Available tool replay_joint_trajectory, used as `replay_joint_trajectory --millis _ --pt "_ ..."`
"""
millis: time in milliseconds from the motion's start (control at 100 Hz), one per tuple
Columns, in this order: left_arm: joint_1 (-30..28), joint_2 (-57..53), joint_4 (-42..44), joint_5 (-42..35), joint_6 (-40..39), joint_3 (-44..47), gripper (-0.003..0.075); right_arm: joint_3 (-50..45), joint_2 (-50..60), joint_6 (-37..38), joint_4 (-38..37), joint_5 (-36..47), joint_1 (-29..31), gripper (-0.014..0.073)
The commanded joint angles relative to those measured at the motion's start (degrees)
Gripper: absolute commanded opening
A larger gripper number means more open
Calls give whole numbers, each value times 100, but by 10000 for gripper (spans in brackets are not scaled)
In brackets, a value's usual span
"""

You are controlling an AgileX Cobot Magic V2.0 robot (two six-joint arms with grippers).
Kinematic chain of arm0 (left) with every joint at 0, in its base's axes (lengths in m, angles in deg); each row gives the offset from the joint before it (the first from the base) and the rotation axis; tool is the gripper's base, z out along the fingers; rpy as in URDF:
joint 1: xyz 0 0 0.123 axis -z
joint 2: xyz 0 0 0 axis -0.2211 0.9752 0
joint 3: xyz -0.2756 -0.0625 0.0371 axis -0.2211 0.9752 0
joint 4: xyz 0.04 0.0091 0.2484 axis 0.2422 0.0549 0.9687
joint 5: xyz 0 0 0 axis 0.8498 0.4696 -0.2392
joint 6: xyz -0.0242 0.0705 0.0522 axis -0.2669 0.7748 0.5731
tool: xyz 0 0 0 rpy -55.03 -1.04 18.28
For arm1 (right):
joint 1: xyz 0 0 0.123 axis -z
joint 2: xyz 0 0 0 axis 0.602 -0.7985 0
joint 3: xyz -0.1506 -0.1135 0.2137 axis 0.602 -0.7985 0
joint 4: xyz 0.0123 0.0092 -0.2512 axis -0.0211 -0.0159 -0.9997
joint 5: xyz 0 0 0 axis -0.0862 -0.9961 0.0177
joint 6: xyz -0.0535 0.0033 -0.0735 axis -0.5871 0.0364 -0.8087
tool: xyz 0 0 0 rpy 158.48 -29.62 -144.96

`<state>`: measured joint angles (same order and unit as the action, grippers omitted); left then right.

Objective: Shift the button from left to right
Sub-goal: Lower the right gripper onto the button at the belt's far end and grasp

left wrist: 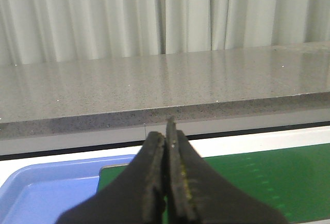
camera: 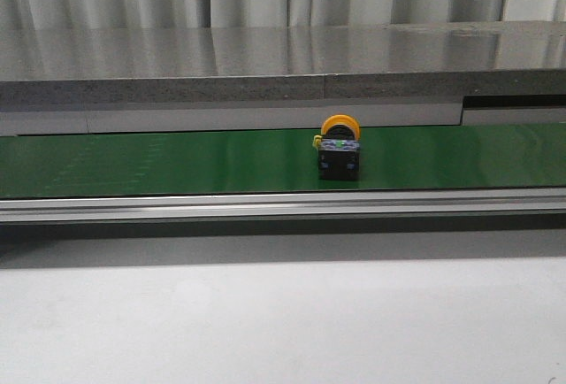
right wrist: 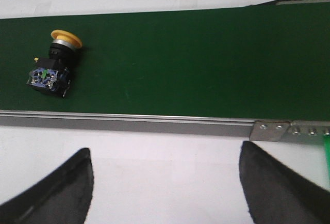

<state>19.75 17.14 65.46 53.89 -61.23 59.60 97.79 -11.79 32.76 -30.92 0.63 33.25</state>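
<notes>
Green belt (camera: 177, 161) runs across my front view, and the button (camera: 339, 150) lies on its side on it, a little right of centre, yellow cap toward the far grey ledge (camera: 265, 65) and black body toward me. My right claw (right wrist: 165, 182) hangs over the white surface (right wrist: 165, 152) with its fingers spread wide, the button well apart from them. My left claw (left wrist: 166, 182) is pressed together on nothing, above a blue tray (left wrist: 46, 193)

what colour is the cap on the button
Yellow-orange, on a black body. The button shows best in the right wrist view, lying on the green belt.
</notes>
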Motion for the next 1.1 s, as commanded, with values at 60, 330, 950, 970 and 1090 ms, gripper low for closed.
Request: replay_joint_trajectory --millis 60,330,950,970,1090 --pt "22 25 -17 -430 -39 -159 -21 686 -857 -70 126 412 -265 582" --pt "22 25 -17 -430 -39 -159 -20 1644 -2364 -453 126 594 -730 582" --pt "22 25 -17 -430 -39 -159 -20 2545 -4048 -828 -11 370 -1172 582" --pt "22 25 -17 -430 -39 -159 -20 2545 -4089 -828 -12 359 -1172 582" --pt "22 25 -17 -430 -39 -159 -21 2545 -4261 -828 -12 317 -1172 582"
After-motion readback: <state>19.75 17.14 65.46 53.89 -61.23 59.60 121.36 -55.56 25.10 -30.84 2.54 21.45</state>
